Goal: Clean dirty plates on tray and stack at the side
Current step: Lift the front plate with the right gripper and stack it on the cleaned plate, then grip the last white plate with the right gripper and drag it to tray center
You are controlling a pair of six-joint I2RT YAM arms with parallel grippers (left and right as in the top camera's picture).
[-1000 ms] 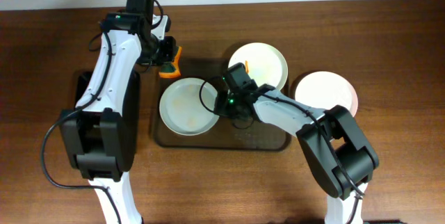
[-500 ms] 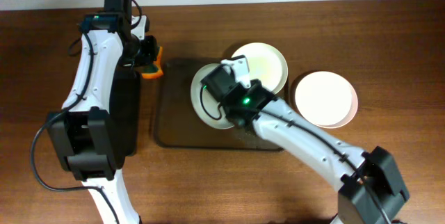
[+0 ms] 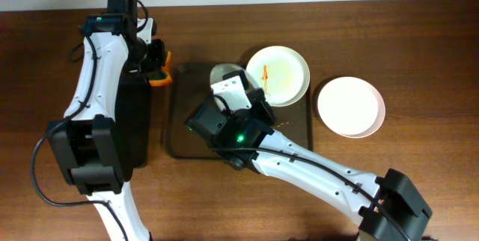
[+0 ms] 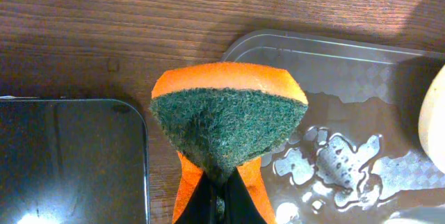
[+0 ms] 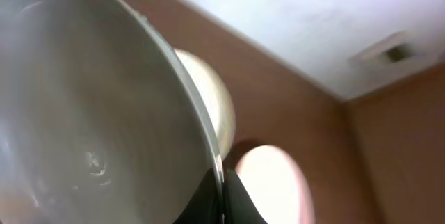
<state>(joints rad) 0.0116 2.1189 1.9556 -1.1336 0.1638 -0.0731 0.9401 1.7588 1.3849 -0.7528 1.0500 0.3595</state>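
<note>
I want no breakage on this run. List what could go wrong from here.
The jaws of the right gripper pinch the lifted plate by its rim only, and it is tilted; it could slip and drop.
The tray holds puddles, so that plate may be wet and slicker.
The right arm hangs close to the streaked plate; a wide swing could knock it.

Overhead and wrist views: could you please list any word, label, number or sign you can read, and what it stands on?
None: no readable text in any view.
The dark brown translucent rectangular tray, the sauce-streaked round pale plate, the white round plate in the right jaws, the orange-and-green sponge, and the white left arm and right arm carry no legible marking.
</note>
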